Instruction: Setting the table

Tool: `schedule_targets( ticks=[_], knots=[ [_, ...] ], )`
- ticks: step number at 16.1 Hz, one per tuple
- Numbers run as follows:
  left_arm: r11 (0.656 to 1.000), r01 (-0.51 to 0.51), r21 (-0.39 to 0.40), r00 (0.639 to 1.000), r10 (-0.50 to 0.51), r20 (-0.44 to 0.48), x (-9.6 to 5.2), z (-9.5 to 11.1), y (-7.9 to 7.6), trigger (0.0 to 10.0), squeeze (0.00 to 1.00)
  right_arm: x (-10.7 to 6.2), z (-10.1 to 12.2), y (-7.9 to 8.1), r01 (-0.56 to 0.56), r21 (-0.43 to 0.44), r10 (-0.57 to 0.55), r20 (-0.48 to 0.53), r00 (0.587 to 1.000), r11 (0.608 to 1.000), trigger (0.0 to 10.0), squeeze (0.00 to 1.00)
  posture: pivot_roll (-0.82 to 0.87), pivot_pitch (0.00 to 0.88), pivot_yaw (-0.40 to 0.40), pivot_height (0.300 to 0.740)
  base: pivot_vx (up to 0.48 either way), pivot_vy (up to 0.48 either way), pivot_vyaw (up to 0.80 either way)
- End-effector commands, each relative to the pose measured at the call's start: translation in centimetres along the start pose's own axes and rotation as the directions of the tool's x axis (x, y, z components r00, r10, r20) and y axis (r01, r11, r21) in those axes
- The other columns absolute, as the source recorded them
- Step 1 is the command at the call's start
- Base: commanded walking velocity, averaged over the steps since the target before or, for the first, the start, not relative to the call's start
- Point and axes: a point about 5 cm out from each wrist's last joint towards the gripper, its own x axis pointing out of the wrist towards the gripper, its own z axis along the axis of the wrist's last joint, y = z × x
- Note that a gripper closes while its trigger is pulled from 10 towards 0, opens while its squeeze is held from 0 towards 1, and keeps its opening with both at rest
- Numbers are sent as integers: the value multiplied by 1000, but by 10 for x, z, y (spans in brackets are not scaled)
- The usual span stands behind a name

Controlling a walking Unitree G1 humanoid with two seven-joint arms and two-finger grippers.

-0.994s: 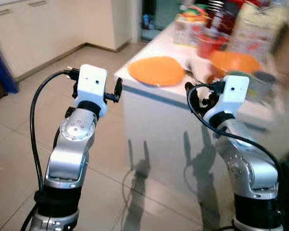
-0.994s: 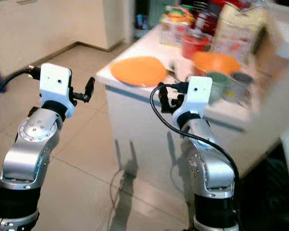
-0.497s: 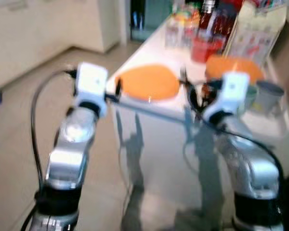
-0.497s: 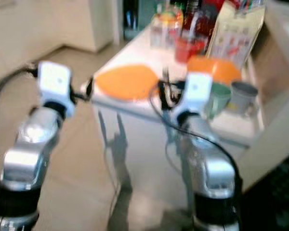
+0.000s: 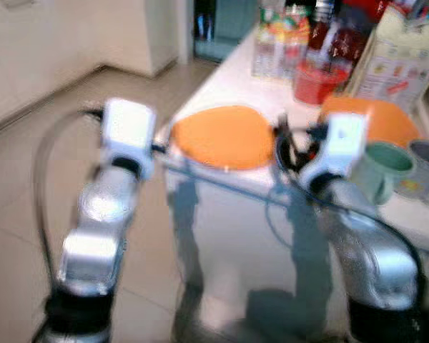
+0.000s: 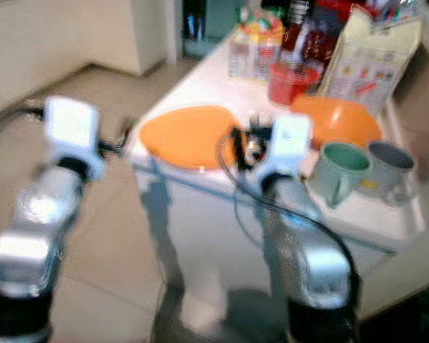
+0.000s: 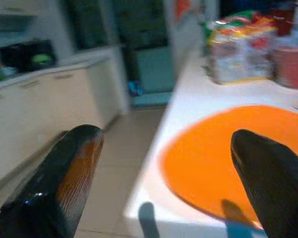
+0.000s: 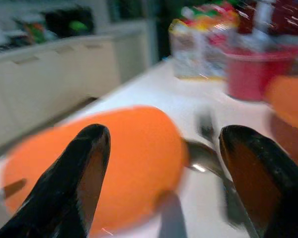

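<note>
Plate point(image 5: 224, 136), flat and orange, lies at the near corner of the white counter point(image 6: 207, 82), its longer span running across the counter's front edge. To its right sit cutlery point(image 8: 206, 148) (a spoon and a fork, blurred), an orange bowl point(image 6: 337, 121), a red cup point(image 6: 288, 83), a green mug point(image 6: 340, 171) and a grey mug point(image 6: 391, 166); what the bowl and mugs hold cannot be told. Both silver arms are raised with elbows bent, reaching forward. The left end effector point(image 7: 164, 183) hovers by the counter's corner, fingers point(image 7: 64, 183) spread wide. The right end effector point(image 8: 159, 168) hangs by the plate's right edge, fingers apart, gripping nothing.
</note>
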Motion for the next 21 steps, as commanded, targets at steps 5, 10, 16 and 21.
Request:
schedule_targets(
  ticks=[5,10,16,21],
  knots=[
    [997,78,27,995,-76,-57,-27,-16,0,10000,0,-13,-11,-10,67,-43,-72,-106,992,997,10000,1000,5,0,-71,740,0,0,0],
    [983,179,40,983,-178,-42,-31,-15,-10,10000,0,-4,-18,-28,174,-147,-202,-199,959,974,10000,1000,-2,0,-65,740,0,0,0],
    [973,216,78,976,-213,-48,-29,-17,-12,10000,0,32,-30,-26,280,-223,-345,-348,872,934,10000,0,-4,0,-66,740,0,0,0],
    [989,119,84,992,-115,-48,-29,-19,-7,10000,0,33,-21,1,112,-29,-115,-305,945,993,10000,0,19,0,-88,740,0,0,0]
  ],
)
